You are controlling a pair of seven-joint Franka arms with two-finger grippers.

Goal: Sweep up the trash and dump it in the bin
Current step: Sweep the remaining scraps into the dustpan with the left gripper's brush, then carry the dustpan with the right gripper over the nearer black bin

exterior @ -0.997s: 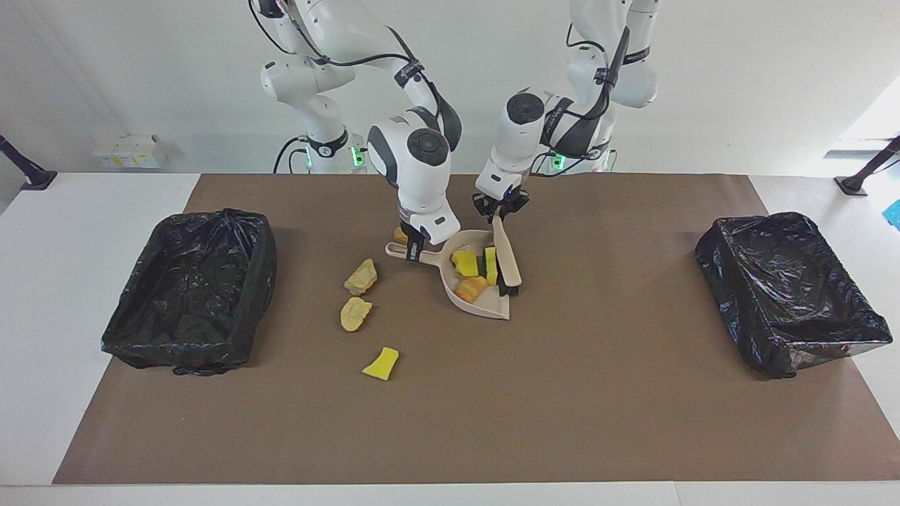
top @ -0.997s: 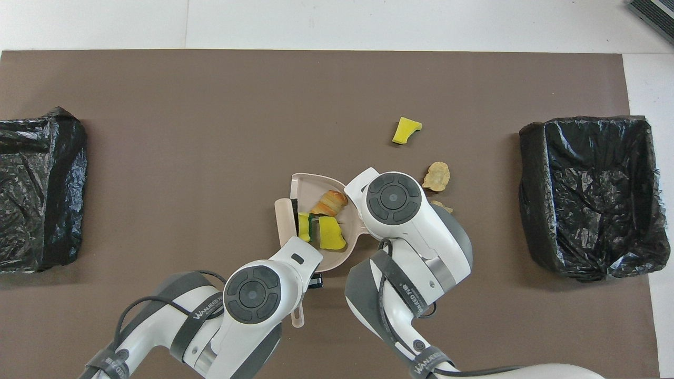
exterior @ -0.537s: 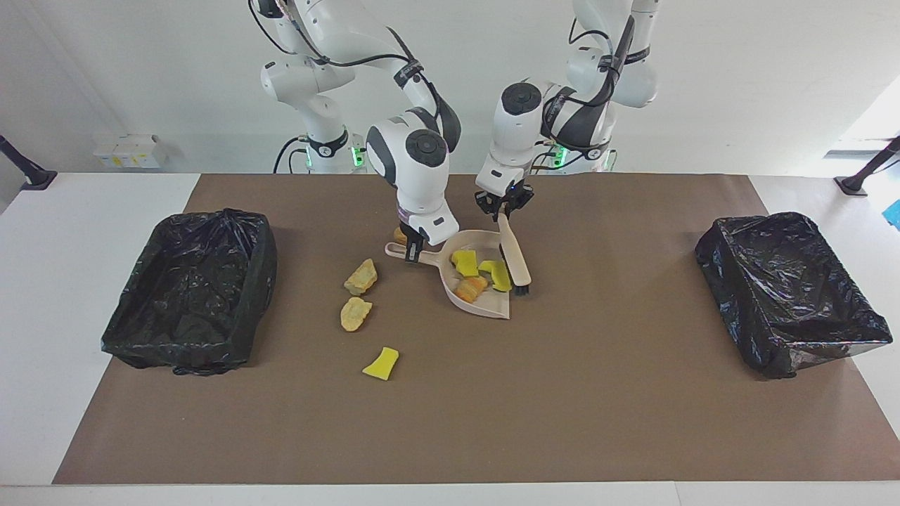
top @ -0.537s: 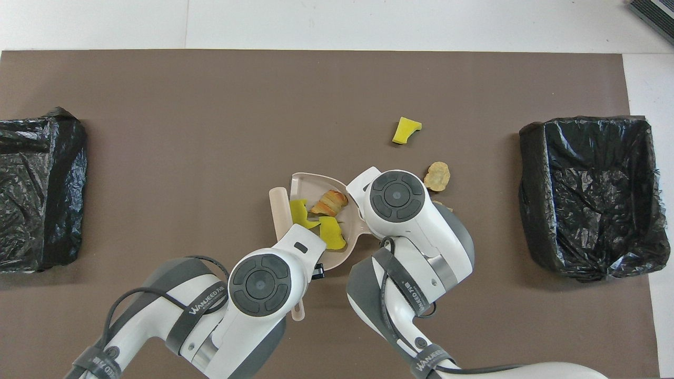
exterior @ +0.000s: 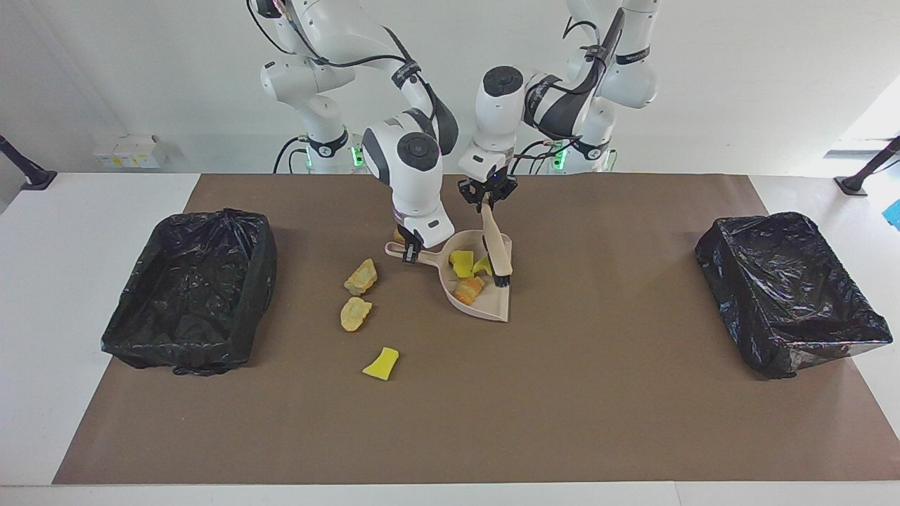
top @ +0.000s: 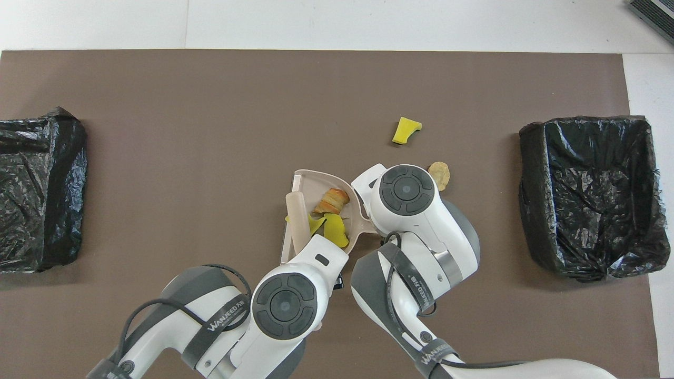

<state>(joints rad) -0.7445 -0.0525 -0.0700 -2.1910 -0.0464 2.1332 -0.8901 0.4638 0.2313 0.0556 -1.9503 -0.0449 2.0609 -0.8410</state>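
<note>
The beige dustpan (exterior: 489, 306) (top: 309, 179) lies mid-mat, and my right gripper (exterior: 410, 254) is shut on its handle. My left gripper (exterior: 486, 201) is shut on the beige brush (exterior: 493, 247) (top: 297, 221), whose black bristles stand over the pan. The pan holds trash: yellow sponge pieces (exterior: 460, 261) (top: 336, 231) and an orange bread lump (exterior: 470, 288) (top: 333, 200). More trash lies on the mat toward the right arm's end: two tan lumps (exterior: 361, 276) (exterior: 355, 313), one of them partly visible from overhead (top: 438, 174), and a yellow sponge (exterior: 381, 363) (top: 406, 130).
Two bins lined with black bags stand at the mat's ends, one at the right arm's end (exterior: 190, 288) (top: 590, 195) and one at the left arm's end (exterior: 787, 292) (top: 37, 189). Another small tan lump (exterior: 399, 235) lies by the right gripper.
The left gripper has lifted the brush and shifted it slightly toward the right arm's end. The yellow sponge pieces stayed in about the same place in the pan. The right gripper kept its hold on the handle.
</note>
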